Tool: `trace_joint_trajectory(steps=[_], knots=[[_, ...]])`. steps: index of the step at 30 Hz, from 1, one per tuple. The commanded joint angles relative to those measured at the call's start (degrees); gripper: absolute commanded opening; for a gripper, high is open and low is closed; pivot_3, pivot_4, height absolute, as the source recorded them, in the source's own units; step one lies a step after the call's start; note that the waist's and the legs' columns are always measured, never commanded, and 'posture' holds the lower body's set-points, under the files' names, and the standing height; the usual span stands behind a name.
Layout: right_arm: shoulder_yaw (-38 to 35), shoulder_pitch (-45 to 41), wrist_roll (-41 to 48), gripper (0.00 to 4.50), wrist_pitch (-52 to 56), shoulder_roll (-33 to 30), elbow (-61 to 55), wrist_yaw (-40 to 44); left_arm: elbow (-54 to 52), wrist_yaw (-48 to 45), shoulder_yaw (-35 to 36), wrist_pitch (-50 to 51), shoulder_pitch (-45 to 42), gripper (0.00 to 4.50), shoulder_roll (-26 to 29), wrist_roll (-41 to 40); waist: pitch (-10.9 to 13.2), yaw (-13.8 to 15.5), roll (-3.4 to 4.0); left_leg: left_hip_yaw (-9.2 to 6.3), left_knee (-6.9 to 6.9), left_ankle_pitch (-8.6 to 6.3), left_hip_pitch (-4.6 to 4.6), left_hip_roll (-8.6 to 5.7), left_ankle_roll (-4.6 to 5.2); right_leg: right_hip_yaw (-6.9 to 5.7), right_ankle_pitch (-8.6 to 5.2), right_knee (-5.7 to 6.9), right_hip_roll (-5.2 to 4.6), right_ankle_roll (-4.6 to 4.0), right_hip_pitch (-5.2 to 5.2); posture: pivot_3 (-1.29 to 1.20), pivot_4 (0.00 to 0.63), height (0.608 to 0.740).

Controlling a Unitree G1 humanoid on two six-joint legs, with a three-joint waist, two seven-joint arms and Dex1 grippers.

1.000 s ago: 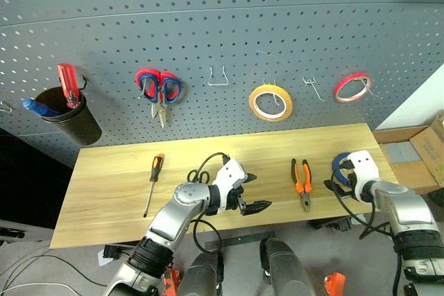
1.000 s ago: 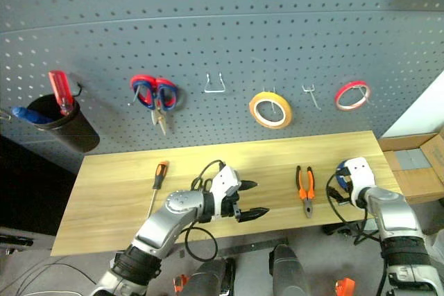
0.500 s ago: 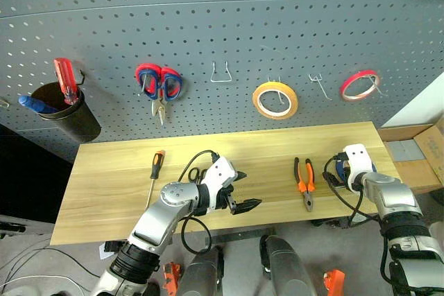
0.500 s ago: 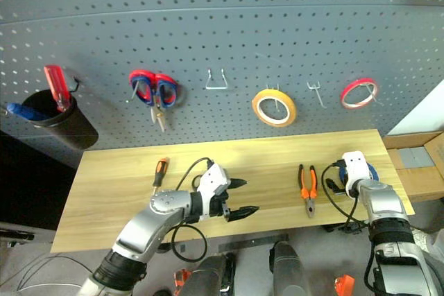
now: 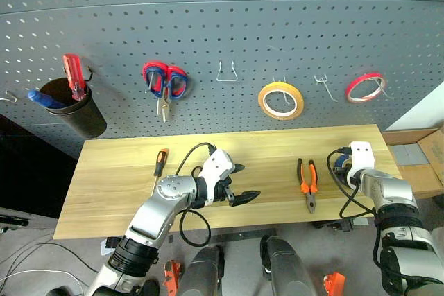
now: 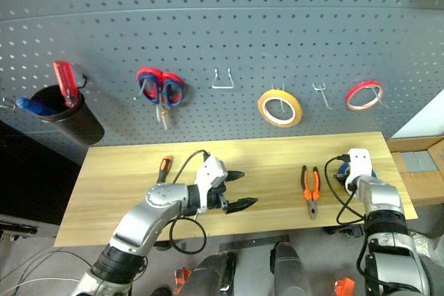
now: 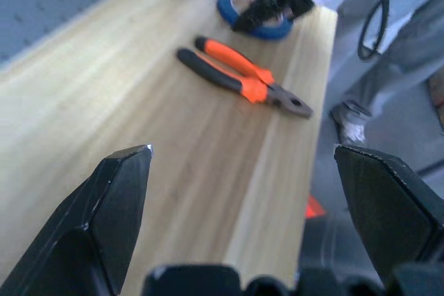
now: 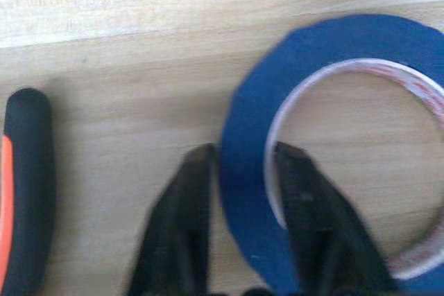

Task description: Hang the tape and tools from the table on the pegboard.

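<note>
Right gripper (image 8: 243,164) is pinching the band of the blue tape ring (image 8: 333,53), one finger outside and one inside, tape lying flat at the bench's (image 5: 277,143) right end. Left gripper (image 5: 239,184) is hovering wide open and empty over the bench's front-middle. Pliers (image 5: 306,182) are lying between the two grippers, and the orange-handled screwdriver (image 5: 157,168) is lying toward the bench's left end.

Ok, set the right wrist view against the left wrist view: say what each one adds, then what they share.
Right wrist view: the right gripper pinches the blue tape band, one finger inside the ring, one outside. Left wrist view: the left gripper open above the table, and the pliers at full length. Shared: tape, right gripper, a pliers handle, tabletop.
</note>
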Motion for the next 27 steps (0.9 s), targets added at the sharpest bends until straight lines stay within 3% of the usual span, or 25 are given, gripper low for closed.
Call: trace_joint_trajectory(steps=[1, 5, 10, 13, 18, 27], knots=[[0.8, 7.5, -0.9, 0.35, 2.2, -3.6, -14.5, 1.7, 1.7, 0.2, 1.3, -3.9, -1.8, 4.50, -1.2, -0.6, 0.0, 0.3, 0.10, -0.01, -0.02, 0.07, -0.04, -0.03, -0.12, 0.00, 0.00, -0.01, -0.03, 0.00, -0.03, -0.18, 0.286, 0.740], [-6.6, 23.1, 8.9, 0.35, 4.8, -6.4, -46.3, 10.8, 3.9, -1.3, 3.3, -8.7, -2.9, 4.50, -2.4, -2.2, -0.2, -0.4, 0.33, 0.13, -0.01, 0.10, -0.54, -0.14, -0.20, 0.07, -0.03, 0.01, -0.15, 0.11, -0.57, -0.25, 0.262, 0.740], [-18.2, 33.4, 17.2, 0.35, -6.7, -3.5, -64.8, 16.0, 8.0, -0.3, 6.6, -15.7, -6.3, 4.50, -6.3, -3.7, -0.3, -1.6, 0.22, 0.20, 0.17, 0.12, -0.91, -0.12, -0.21, -0.05, 0.14, 0.01, -0.12, 0.41, -0.90, -0.33, 0.238, 0.740], [-16.2, 32.5, 16.9, 0.35, -8.7, -2.8, -66.3, 14.8, 9.2, -0.5, 7.2, -17.5, -7.4, 4.50, -7.8, -4.5, -0.5, -2.7, -0.01, 0.34, 0.36, 0.10, -0.87, -0.10, -0.16, -0.02, 0.31, -0.01, -0.08, 0.60, -0.81, -0.35, 0.226, 0.740], [-7.8, 20.3, 13.8, 0.35, -10.8, -1.3, -63.6, 9.8, 8.8, -0.2, 8.5, -22.2, -7.2, 4.50, -9.0, -4.9, -0.7, -4.7, 0.06, 0.49, 0.83, 0.14, -0.88, -0.08, 0.21, 0.15, 0.53, 0.01, 0.00, 0.87, -0.69, -0.35, 0.202, 0.740], [2.2, 8.4, 10.3, 0.35, -16.1, -0.4, -51.6, 11.1, 5.4, 3.7, 10.4, -24.8, -5.8, 4.50, -9.7, -4.9, -1.6, -4.9, 0.16, 0.45, 0.80, 0.50, -0.95, -0.09, 0.15, 0.12, 1.07, 0.02, 0.04, 0.45, -0.77, -0.28, 0.175, 0.740]])
